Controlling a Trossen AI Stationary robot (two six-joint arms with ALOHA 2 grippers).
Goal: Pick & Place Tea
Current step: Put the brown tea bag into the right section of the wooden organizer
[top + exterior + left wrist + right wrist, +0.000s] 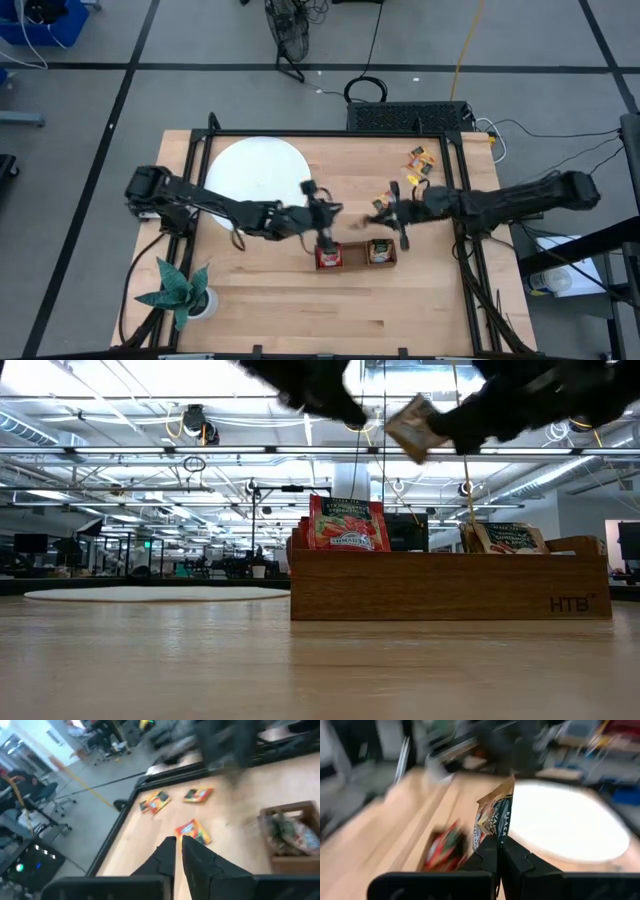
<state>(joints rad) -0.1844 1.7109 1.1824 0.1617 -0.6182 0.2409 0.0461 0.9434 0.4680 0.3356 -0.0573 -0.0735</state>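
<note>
My right gripper is shut on one tea sachet with a dark and tan wrapper. It is held high above the brown wooden tray, where the sachet shows tilted. My left gripper is shut and empty, and hovers over the tray's left end. Red sachets stand upright in the tray's left compartment, and more sachets stand in its right one. Several loose sachets lie flat on the table near its far right corner. My right gripper pinches the sachet between its two fingers at the lower edge. It comes from the table's right side. The sachet is lifted clear of the table and tray, and sticks out beyond the fingertips, tilted.
A large white disc lies flat on the far left part of the table. A green paper plant in a white pot stands at the near left corner. Black frame rails run along the table's left and right sides. Bare wood lies near the tray.
</note>
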